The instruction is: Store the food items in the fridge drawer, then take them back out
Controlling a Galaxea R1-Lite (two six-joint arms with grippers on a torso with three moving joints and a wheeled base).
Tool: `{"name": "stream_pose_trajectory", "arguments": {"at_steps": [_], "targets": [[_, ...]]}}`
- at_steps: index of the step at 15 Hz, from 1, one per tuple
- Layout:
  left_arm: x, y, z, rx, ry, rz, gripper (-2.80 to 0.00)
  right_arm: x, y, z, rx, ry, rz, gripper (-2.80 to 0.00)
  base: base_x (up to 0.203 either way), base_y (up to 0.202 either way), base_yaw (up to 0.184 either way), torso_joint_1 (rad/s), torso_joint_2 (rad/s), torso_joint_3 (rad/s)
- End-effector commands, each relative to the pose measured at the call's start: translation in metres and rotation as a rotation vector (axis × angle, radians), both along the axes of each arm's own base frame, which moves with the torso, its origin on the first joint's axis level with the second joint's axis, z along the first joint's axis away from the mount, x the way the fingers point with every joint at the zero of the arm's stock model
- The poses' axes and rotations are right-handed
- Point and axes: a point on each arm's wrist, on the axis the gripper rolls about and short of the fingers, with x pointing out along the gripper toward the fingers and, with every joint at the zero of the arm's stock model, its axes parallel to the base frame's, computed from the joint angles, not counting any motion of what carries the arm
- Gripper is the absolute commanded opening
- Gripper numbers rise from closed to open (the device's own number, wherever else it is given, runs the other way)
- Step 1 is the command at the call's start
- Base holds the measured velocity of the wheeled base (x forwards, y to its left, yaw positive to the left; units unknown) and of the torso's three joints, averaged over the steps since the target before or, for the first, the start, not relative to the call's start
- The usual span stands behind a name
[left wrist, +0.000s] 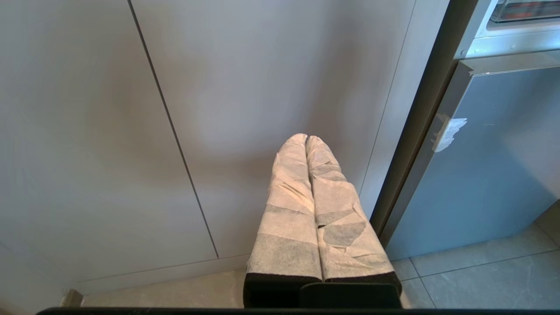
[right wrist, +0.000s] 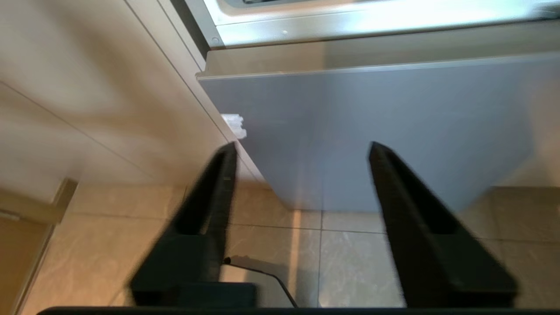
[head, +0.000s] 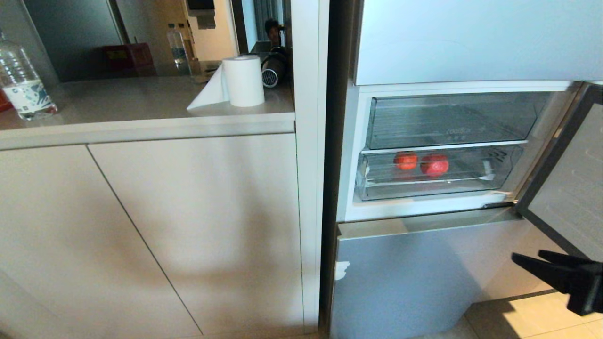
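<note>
The right gripper (head: 526, 256) hangs low at the robot's right, in front of the grey lower fridge door (head: 414, 278), its two black fingers spread wide with nothing between them; its own wrist view shows the same gap, with that door and the tiled floor (right wrist: 350, 258) beyond the tips. Up and to the left of this gripper, well apart from it, the open fridge compartment holds two clear drawers. The lower one, the fridge drawer (head: 377, 188), sits pushed in, and the two red fruits (head: 405, 160) (head: 434, 165) lie inside it side by side, close together, nearer its left half. Above it is the upper clear drawer (head: 452, 120) with faint lettering on its front. The open fridge door (head: 570, 188) stands just above the right gripper. The left gripper (left wrist: 306, 139), wrapped in white tape, points at the pale cabinet doors (left wrist: 131, 131) left of the fridge, its fingers pressed together and empty. Farther up and left, on the counter (head: 141, 101), stand a paper towel roll (head: 242, 81) and a water bottle (head: 21, 80).
</note>
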Motion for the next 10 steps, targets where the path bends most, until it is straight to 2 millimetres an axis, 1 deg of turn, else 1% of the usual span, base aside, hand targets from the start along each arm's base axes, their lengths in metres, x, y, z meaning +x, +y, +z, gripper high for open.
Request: {"name": "stream_pose_trajectory", "arguments": {"at_steps": [1,3,4,5,6,7,9,10], "targets": [[0.0,0.0,0.0,0.0,0.001,0.0,-2.8,0.075,0.022,-0.04,-0.026,0.139,0.044,0.0,0.0,0.0,0.0,0.0,0.0,0.0],[0.0,0.0,0.0,0.0,0.003,0.0,-2.8,0.111,0.046,-0.058,-0.051,0.091,0.047,0.0,0.0,0.0,0.0,0.0,0.0,0.0],[0.0,0.0,0.0,0.0,0.003,0.0,-2.8,0.125,0.056,-0.065,-0.06,0.052,0.03,0.0,0.0,0.0,0.0,0.0,0.0,0.0],[0.0,0.0,0.0,0.0,0.003,0.0,-2.8,0.139,0.068,-0.069,-0.067,0.004,0.007,-2.8,0.0,0.0,0.0,0.0,0.0,0.0],[0.0,0.0,0.0,0.0,0.001,0.0,-2.8,0.151,0.082,-0.069,-0.067,-0.052,-0.007,-2.8,0.0,0.0,0.0,0.0,0.0,0.0],[0.0,0.0,0.0,0.0,0.002,0.0,-2.8,0.159,0.098,-0.067,-0.063,-0.093,-0.002,-2.8,0.0,0.0,0.0,0.0,0.0,0.0],[0.0,0.0,0.0,0.0,0.003,0.0,-2.8,0.164,0.116,-0.064,-0.062,-0.128,0.002,-2.8,0.0,0.0,0.0,0.0,0.0,0.0],[0.0,0.0,0.0,0.0,0.001,0.0,-2.8,0.165,0.12,-0.063,-0.061,-0.14,-0.002,-2.8,0.0,0.0,0.0,0.0,0.0,0.0]]}}
